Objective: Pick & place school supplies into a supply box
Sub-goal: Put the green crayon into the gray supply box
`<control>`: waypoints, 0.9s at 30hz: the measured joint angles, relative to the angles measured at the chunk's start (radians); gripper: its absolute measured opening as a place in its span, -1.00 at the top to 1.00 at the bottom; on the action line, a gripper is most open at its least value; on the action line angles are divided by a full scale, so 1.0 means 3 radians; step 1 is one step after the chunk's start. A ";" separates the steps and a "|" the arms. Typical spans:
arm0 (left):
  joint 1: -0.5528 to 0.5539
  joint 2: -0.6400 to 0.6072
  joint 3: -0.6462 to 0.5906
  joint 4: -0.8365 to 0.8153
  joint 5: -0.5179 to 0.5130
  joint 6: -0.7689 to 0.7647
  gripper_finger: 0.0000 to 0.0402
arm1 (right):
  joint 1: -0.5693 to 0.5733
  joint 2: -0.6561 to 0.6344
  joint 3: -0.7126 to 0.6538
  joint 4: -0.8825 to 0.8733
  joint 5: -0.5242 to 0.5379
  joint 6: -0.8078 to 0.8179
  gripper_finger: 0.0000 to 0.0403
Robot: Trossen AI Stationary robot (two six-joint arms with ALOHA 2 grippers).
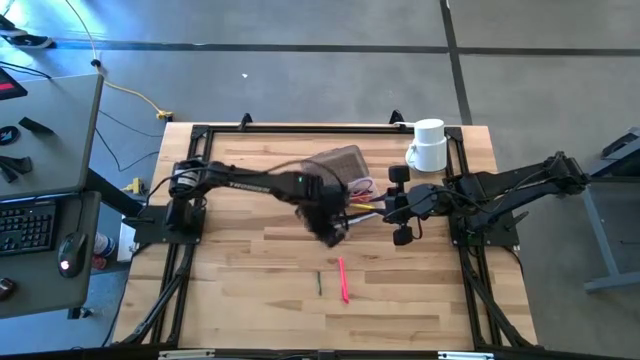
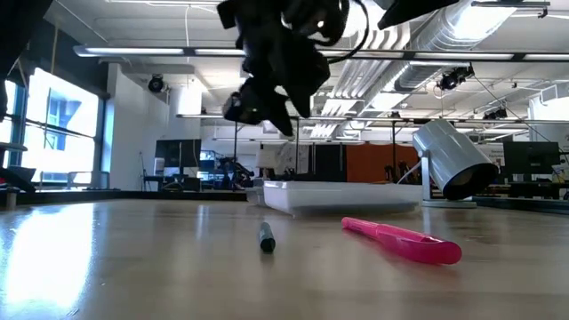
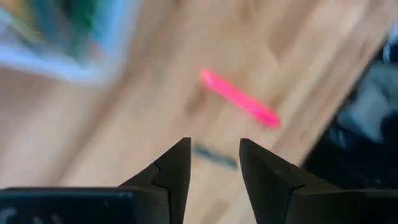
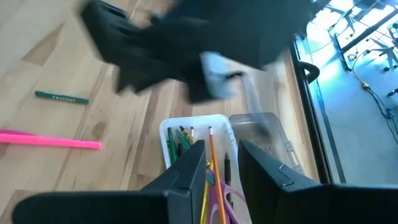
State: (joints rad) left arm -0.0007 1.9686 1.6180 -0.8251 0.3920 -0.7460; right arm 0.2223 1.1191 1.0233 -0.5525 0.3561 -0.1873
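While the left gripper (image 1: pixel 330 228) hangs above the tabletop (image 1: pixel 250 290) with its jaws parted and empty, a pink pen (image 1: pixel 343 279) and a green crayon (image 1: pixel 319 284) lie just beside each other on the wood nearby. The supply box (image 4: pixel 199 146) sits open, holding pencils, its grey lid (image 1: pixel 340 163) folded back. The right gripper (image 1: pixel 401 203) hovers over the box beside a white mug (image 1: pixel 428 146), jaws apart and empty.

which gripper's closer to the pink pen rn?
Left. The left gripper hangs above the table just beyond the pink pen, fingers open and empty. The right gripper sits farther off, at the supply box.
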 joint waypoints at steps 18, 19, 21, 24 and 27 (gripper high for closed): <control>-0.1133 0.0318 -0.0119 0.0494 -0.1219 -0.1792 0.14 | 0.0001 0.0000 0.0001 -0.0012 -0.0001 0.0106 0.61; -0.1143 0.0347 -0.0132 0.0422 -0.1169 -0.1796 0.14 | 0.0000 0.0000 0.0000 -0.0012 -0.0001 0.0110 0.61; -0.1140 0.0445 -0.0117 0.0555 -0.1147 -0.1823 0.14 | 0.0000 -0.0001 0.0001 -0.0013 -0.0001 0.0155 0.61; -0.1129 0.0489 -0.0136 0.0405 -0.1142 -0.1855 0.14 | 0.0000 0.0000 0.0001 -0.0033 -0.0003 0.0188 0.61; -0.1109 0.0529 -0.0131 0.0368 -0.1157 -0.1929 0.14 | 0.0000 0.0000 0.0001 -0.0047 -0.0021 0.0190 0.61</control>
State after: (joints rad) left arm -0.3334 2.1273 1.5786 -0.7147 0.0448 -1.3247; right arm 0.2224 1.1191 1.0237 -0.5665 0.3497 -0.1304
